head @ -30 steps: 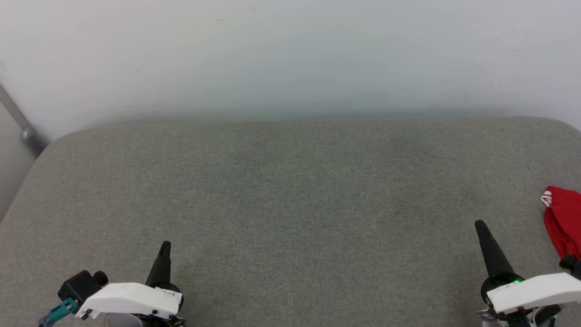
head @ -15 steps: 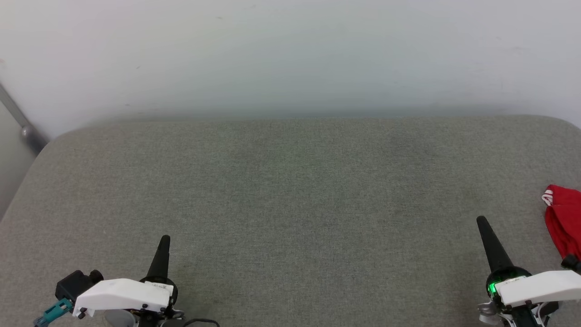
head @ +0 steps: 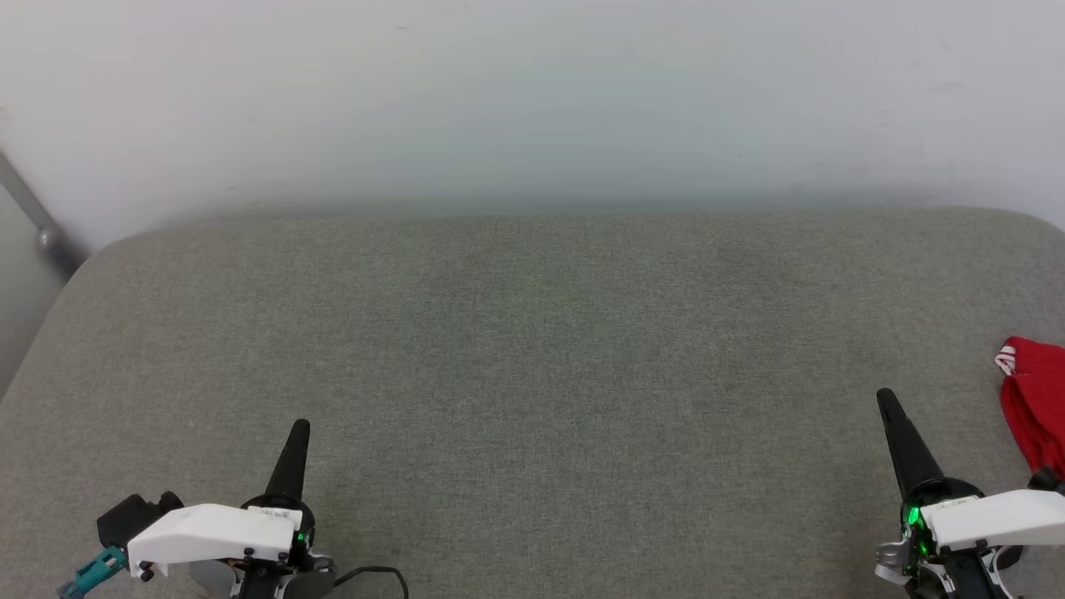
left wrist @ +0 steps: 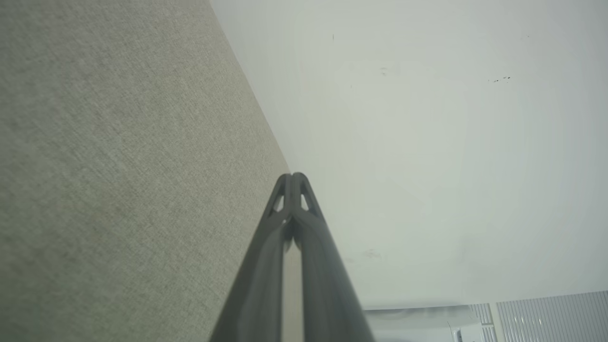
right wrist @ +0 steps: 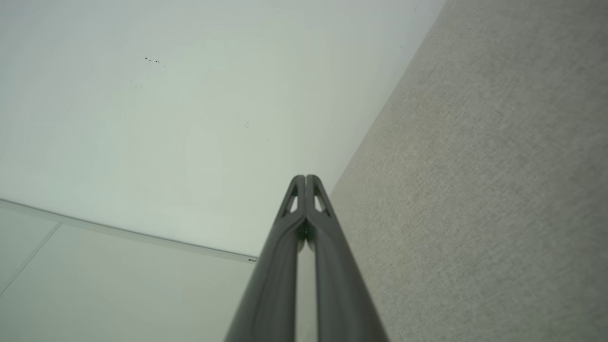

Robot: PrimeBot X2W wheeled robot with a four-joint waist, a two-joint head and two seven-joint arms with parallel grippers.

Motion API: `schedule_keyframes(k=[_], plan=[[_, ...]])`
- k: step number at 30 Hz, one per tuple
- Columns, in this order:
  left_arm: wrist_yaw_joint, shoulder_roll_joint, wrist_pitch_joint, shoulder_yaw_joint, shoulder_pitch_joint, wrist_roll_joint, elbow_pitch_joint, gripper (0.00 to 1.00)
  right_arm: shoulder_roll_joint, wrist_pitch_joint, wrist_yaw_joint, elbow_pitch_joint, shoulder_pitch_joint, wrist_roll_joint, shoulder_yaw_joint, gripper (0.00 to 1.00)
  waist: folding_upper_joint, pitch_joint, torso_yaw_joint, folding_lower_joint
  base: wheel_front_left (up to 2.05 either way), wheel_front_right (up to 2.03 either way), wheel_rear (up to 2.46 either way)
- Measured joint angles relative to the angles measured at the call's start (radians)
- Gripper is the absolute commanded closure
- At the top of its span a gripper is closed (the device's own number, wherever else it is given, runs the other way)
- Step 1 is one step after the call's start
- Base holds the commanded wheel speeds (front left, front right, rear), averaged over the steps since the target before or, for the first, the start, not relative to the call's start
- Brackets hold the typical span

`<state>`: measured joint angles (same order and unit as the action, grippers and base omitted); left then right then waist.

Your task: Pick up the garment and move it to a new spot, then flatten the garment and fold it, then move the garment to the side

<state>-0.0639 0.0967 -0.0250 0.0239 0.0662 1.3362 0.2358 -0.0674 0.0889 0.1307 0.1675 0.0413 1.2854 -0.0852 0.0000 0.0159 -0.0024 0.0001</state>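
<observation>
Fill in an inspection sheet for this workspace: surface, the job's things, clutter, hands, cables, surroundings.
Surface: grey fabric pad, flat, with rounded far corners.
Job's things: red shirt, bunched at the pad's right edge, partly cut off by the picture; striped trim shows.
Clutter: nothing seen.
Hands: left hand shut, holding nothing; right hand shut, holding nothing, apart from the shirt.
Cables: black cable loops beside the left wrist; teal plug on its other side.
Surroundings: pale wall behind the pad; grey metal bar at far left.
</observation>
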Motion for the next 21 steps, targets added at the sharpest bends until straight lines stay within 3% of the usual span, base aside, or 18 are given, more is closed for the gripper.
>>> schedule_keyframes(k=[21], plan=[[-0.034, -0.023, -0.046, 0.047, 0.019, 0.141, 0.005, 1.0, 0.007, 0.01, 0.0, 0.04, 0.033, 0.168, -0.013, 1.0, 0.0, -0.009, 0.001, -0.0001, 0.0, 0.0, 0.0]])
